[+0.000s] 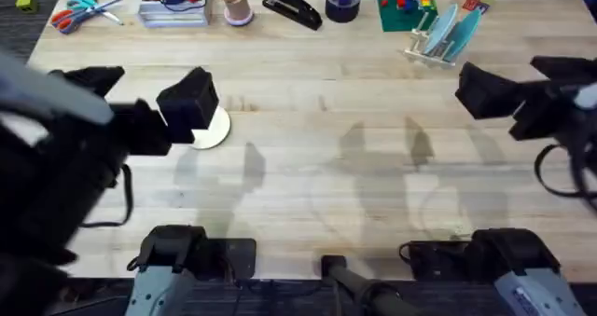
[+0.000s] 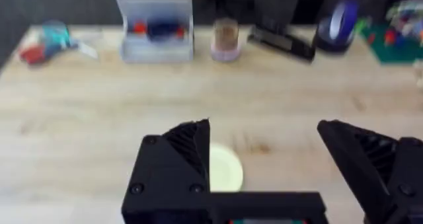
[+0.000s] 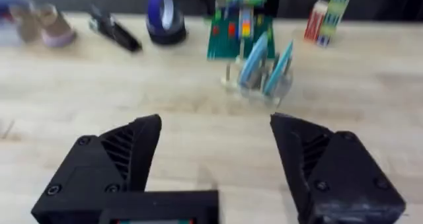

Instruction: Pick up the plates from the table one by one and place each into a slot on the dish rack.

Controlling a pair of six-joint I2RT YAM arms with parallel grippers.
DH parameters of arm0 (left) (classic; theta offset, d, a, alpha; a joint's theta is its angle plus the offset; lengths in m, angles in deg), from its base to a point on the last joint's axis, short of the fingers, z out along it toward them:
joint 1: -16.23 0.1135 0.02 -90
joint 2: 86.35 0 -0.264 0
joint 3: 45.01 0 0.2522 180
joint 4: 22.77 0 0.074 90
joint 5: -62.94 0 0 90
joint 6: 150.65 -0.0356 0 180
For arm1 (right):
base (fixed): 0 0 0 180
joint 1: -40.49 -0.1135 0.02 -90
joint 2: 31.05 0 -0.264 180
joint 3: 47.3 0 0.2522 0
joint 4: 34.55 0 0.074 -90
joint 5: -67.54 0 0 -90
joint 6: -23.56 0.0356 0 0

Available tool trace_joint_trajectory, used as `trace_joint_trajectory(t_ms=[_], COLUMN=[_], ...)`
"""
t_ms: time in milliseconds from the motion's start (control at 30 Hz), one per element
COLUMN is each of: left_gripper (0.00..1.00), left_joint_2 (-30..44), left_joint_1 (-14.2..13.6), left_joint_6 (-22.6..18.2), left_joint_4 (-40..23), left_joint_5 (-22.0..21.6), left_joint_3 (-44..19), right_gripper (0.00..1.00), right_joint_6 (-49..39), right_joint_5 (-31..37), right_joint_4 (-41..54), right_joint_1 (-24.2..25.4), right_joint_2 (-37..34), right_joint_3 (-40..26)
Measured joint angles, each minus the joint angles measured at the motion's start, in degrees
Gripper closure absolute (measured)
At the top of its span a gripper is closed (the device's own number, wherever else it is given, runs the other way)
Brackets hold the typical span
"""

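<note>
from overhead i have the left gripper (image 1: 191,106) hanging over the left half of the table (image 1: 317,167), with the cream plate (image 1: 213,130) peeking out just under and to the right of it. from up here i cannot tell how the fingers stand. the dish rack (image 1: 438,44) sits far right, with two teal plates (image 1: 446,29) already on edge in it. the right gripper (image 1: 485,90) hovers just near of the rack, off to its right.

the left wrist camera settles the fingers: they are spread wide, nothing between them. the cream plate (image 2: 223,169) lies flat on the wood, partly hidden behind one finger (image 2: 175,161) and not centred in the gap. far off along the back edge i can see a clear organiser (image 2: 155,22), a small cup (image 2: 226,39) and a tape roll (image 2: 338,26).

the right wrist camera shows its own fingers parted and empty, pointed at the dish rack (image 3: 259,82) with the teal plates (image 3: 264,64) standing in it.

my read: two plates are racked, and i am on the approach to the last one. next i need to shift the left gripper sideways so the plate sits between the fingers, drop low and catch its rim. a thin plate flat on wood is easy to skid rather than lift.
</note>
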Motion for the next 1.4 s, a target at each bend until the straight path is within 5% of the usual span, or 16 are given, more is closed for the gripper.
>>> trace_joint_trajectory(t_ms=[300,333,367,633,833,1067,1200,1400], left_gripper=[0.008,0.009,0.008,0.031,0.912,0.960,0.960,0.960], left_joint_2=[20.97,26.44,27.70,27.74,27.74,27.74,27.74,28.61], left_joint_1=[0.00,0.00,0.00,0.00,0.00,0.54,5.15,17.72], left_joint_6=[0.51,0.63,0.63,0.89,0.88,1.09,0.63,-4.29], left_joint_4=[-15.16,-15.32,-15.33,-15.35,-15.96,-16.60,-17.03,-21.00], left_joint_5=[0.00,0.00,0.00,0.02,0.07,2.57,8.82,20.49], left_joint_3=[-14.49,-15.24,-15.24,-15.24,-15.24,-15.24,-15.24,-15.24], right_gripper=[0.007,0.007,0.008,0.007,0.007,0.008,0.008,0.007], right_joint_6=[-0.01,0.00,0.00,-0.02,-0.02,0.00,0.00,0.00], right_joint_5=[0.00,-0.02,-0.02,-0.02,-0.02,-0.02,-0.02,-0.02], right_joint_4=[14.66,19.68,21.74,21.96,22.03,22.01,22.01,22.01], right_joint_1=[0.00,0.00,0.00,0.00,0.00,0.00,0.00,0.00], right_joint_2=[-17.88,-24.72,-29.48,-32.02,-32.23,-32.23,-32.23,-32.23], right_joint_3=[-13.92,-18.76,-21.25,-21.27,-21.30,-21.30,-21.30,-21.30])
